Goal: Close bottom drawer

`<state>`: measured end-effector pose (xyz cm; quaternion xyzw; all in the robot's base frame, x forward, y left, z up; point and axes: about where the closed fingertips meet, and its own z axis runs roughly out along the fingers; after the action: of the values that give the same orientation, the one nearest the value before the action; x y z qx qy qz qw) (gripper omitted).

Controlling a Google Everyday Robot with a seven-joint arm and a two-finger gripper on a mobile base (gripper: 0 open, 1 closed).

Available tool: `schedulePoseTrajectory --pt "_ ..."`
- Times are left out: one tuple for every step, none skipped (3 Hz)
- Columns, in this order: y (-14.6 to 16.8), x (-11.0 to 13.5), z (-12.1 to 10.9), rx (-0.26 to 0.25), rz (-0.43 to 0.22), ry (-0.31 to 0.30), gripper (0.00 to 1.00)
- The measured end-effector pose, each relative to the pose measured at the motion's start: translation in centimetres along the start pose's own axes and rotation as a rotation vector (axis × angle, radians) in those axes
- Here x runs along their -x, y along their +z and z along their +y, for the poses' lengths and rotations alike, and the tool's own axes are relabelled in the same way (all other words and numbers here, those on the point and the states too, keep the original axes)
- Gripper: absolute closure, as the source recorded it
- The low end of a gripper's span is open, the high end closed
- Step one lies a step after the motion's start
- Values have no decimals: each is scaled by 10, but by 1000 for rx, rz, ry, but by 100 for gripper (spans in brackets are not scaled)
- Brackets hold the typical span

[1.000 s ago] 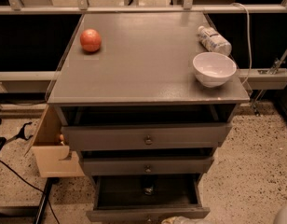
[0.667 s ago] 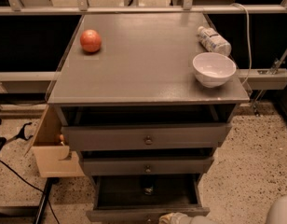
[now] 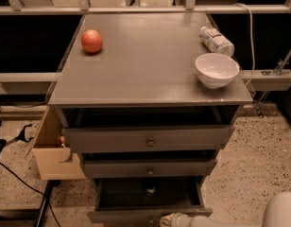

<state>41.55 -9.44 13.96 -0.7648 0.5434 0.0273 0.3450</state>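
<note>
The bottom drawer [image 3: 118,216] sits lowest in the grey cabinet [image 3: 65,126] and is pulled well out, so its dark inside is open to view. Its slim front lies near the lower edge of the camera view. My end effector [image 3: 172,219] comes in from the lower right and is right at that front, just right of its centre. I cannot tell whether it is spread or pressed together.

Above it, the middle drawer [image 3: 183,168] and the top drawer [image 3: 107,139] each stand slightly out. On the worktop [image 3: 145,74] a round orange-red fruit [image 3: 91,41] sits at the back left. A white bowl [image 3: 217,70] stands near the right edge, with a bottle [image 3: 216,40] lying on its side behind it. A pale box [image 3: 53,157] stands on the speckled floor [image 3: 259,150] against the cabinet's left side.
</note>
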Motion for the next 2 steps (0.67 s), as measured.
schedulePoseTrajectory --pt "8 1 -5 10 0 -12 100" --pt "11 -2 -11 0 -7 -20 100"
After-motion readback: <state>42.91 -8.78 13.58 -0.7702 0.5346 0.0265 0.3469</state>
